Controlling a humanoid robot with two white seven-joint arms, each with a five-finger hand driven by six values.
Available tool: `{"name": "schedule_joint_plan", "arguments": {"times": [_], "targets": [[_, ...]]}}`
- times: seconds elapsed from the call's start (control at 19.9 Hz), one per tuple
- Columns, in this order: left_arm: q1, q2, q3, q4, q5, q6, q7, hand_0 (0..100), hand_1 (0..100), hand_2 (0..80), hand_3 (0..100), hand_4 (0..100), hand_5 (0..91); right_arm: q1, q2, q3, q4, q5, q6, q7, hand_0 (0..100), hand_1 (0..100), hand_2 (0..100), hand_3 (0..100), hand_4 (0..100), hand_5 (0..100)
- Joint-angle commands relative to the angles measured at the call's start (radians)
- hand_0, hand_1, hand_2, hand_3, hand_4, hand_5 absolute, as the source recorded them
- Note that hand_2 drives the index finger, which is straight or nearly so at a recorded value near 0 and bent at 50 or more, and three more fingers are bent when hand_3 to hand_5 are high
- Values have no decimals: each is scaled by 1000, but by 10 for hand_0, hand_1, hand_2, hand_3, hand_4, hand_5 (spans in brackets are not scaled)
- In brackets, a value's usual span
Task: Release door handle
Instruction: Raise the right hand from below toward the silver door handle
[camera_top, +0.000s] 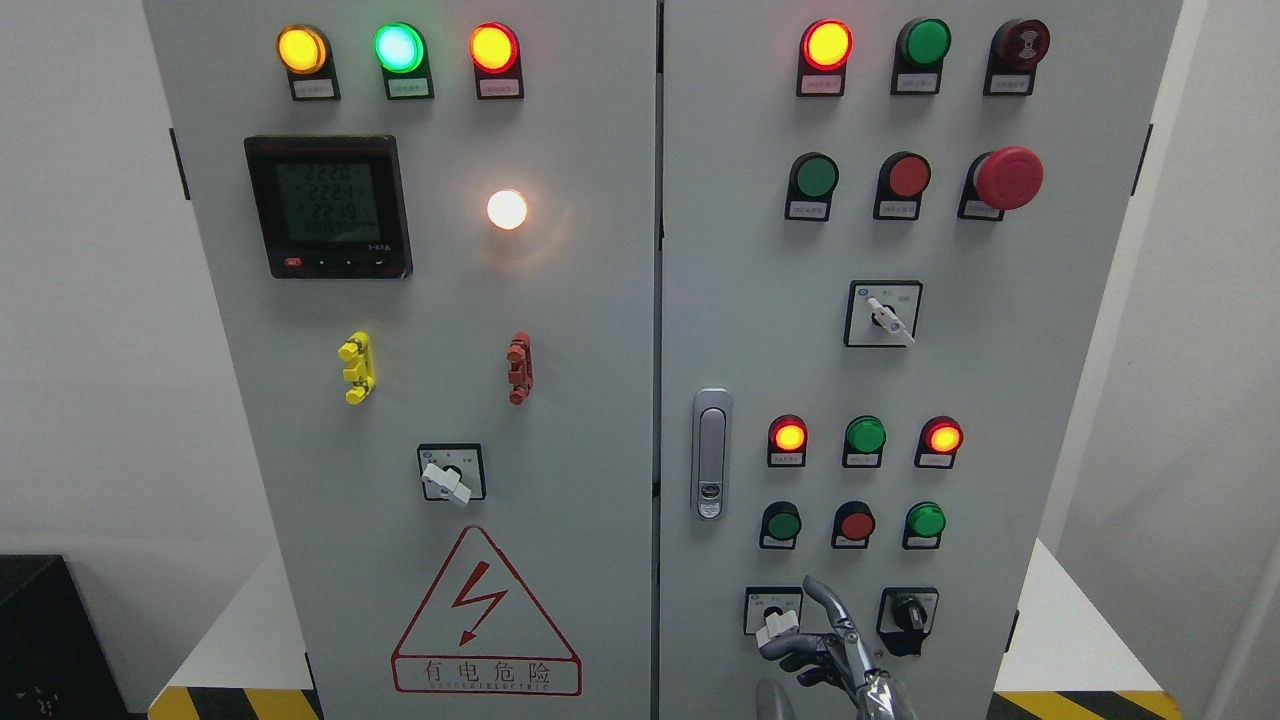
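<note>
Robot hand off the door handle, low at the right door

I see my right robot hand (825, 645) at the bottom edge with its fingers loosely apart, gripping nothing; I judge the letting-go done. The door handle (710, 453) sits upright and flush by the door seam, well above the hand. A white selector knob (777, 630) lies just beside my fingers, a black one (908, 612) to the right, so I would back out carefully

One view only, from the robot's head, facing the grey electrical cabinet (640, 300) square-on and close; its two doors fill the frame from twelve to six o'clock, with white wall (90, 300) showing at three and nine.
</note>
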Motion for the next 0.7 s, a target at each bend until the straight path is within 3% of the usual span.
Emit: {"name": "schedule_joint_plan", "arguments": {"times": [0.0, 0.1, 0.65], "targets": [[0, 0, -20, -17, 0, 0, 0, 0, 0, 24, 82, 12, 0, -40, 2, 50, 61, 225, -3, -38, 430, 309, 0, 995, 1000, 998], [0, 0, -20, -17, 0, 0, 0, 0, 0, 25, 80, 12, 0, -60, 2, 61, 76, 292, 0, -57, 416, 314, 0, 1000, 1000, 998], [0, 0, -20, -17, 0, 0, 0, 0, 0, 23, 82, 11, 0, -160, 5, 80, 162, 484, 44, -43, 402, 341, 0, 1000, 997, 1000]]}}
